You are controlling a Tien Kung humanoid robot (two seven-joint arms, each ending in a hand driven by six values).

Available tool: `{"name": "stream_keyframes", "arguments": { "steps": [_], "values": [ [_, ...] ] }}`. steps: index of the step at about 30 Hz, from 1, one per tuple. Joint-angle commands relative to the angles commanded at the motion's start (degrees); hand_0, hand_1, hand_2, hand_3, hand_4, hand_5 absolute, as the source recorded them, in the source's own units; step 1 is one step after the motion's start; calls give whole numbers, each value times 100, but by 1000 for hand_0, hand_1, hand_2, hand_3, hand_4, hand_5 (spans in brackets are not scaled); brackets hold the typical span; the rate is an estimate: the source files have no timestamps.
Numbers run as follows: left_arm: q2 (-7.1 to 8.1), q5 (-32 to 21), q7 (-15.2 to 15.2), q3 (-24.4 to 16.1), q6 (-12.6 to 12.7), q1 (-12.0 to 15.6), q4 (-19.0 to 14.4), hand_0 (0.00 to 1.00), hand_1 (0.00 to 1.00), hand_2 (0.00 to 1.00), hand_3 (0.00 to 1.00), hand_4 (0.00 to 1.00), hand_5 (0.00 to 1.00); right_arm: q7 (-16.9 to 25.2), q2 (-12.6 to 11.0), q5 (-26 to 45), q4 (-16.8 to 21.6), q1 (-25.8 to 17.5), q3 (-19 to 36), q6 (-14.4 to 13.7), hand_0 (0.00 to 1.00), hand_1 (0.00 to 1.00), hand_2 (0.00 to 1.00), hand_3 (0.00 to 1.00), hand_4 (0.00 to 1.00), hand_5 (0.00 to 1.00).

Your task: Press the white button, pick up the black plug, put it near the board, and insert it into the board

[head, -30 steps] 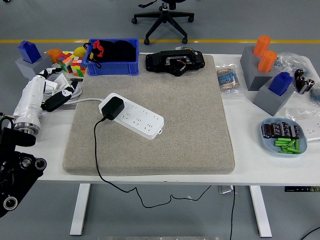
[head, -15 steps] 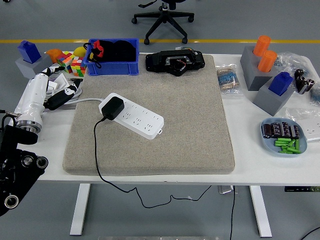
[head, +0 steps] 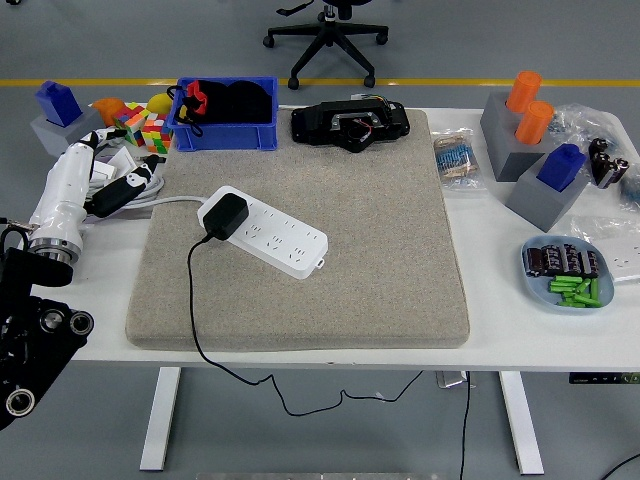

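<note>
A white power strip (head: 275, 238) lies at an angle on the beige mat (head: 380, 200). The black plug (head: 225, 216) sits in the strip's left end. Its black cable (head: 192, 320) runs down over the mat's front edge and under the table. My left hand (head: 125, 187) is at the table's left side, off the mat and about a hand's width left of the strip. Its fingers are relaxed and hold nothing. My white left forearm (head: 58, 205) lies along the table's left edge.
A blue bin (head: 225, 128) and a black device (head: 350, 125) stand on the mat's back edge. Colour cubes (head: 145, 130) sit at the back left. Grey blocks with orange cylinders (head: 520, 115), small bags (head: 458, 160) and a blue plate of parts (head: 567, 272) are on the right.
My left arm has hardly moved. The plug and the strip have not moved.
</note>
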Motion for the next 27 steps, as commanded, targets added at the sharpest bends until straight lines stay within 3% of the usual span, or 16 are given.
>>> {"name": "stream_keyframes", "arguments": {
  "steps": [27],
  "values": [
    [105,-65,-48,162,20,42,-42,967,934,865,789,814,646,21,23,-68,0,-46,-40,51,647,617,607,606,860,507]
  ]
}}
